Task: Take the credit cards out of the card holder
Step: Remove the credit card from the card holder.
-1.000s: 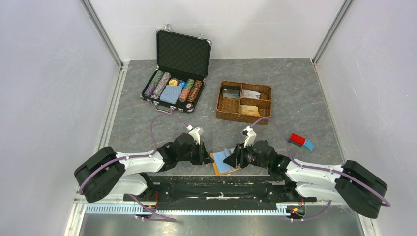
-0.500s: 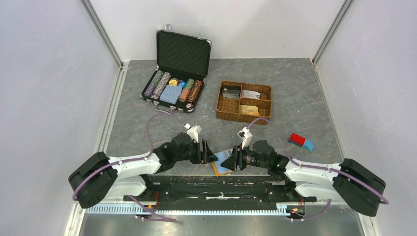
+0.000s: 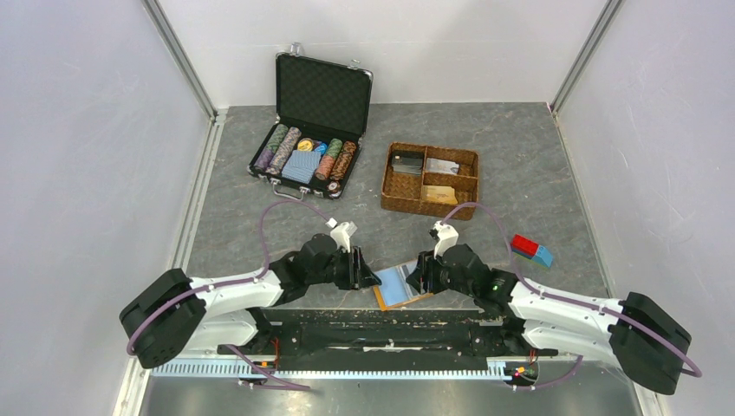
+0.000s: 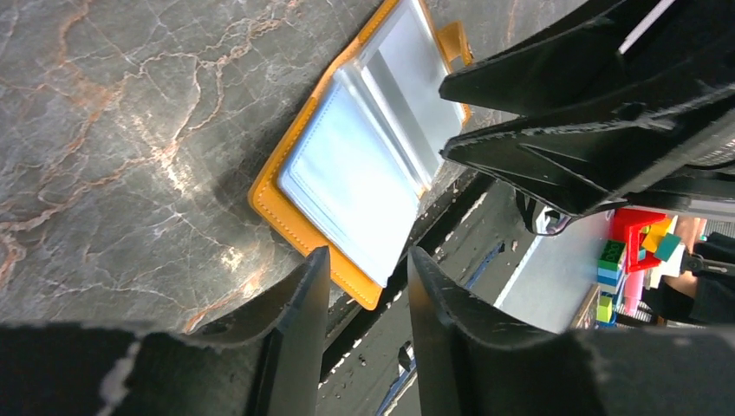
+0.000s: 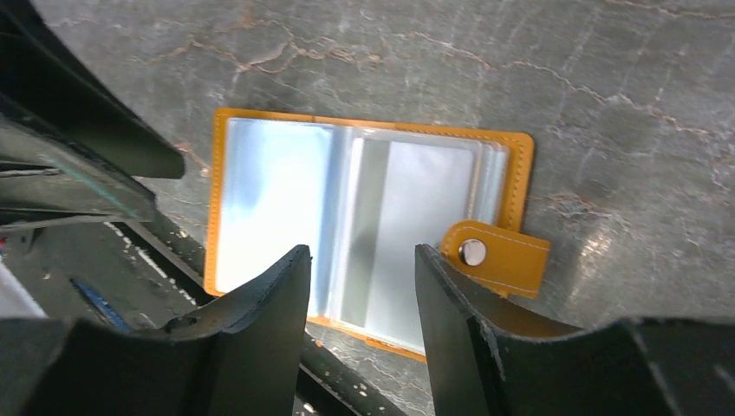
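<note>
**Left gripper and right gripper spread and empty at the open card holder**

Both hold their fingers apart, pinching nothing. The card holder lies opened flat on the table, straight beyond the right fingertips and just ahead of the left ones. Its clear sleeves look limp and slick. Credit cards inside cannot be made out. Judged handling: pin the orange cover, then pinch a stiff card's exposed edge.

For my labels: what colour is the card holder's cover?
Orange-tan card holder; right wrist view.

Lab test cell: white panel walls, aluminium corner posts, marble-look tabletop
</note>
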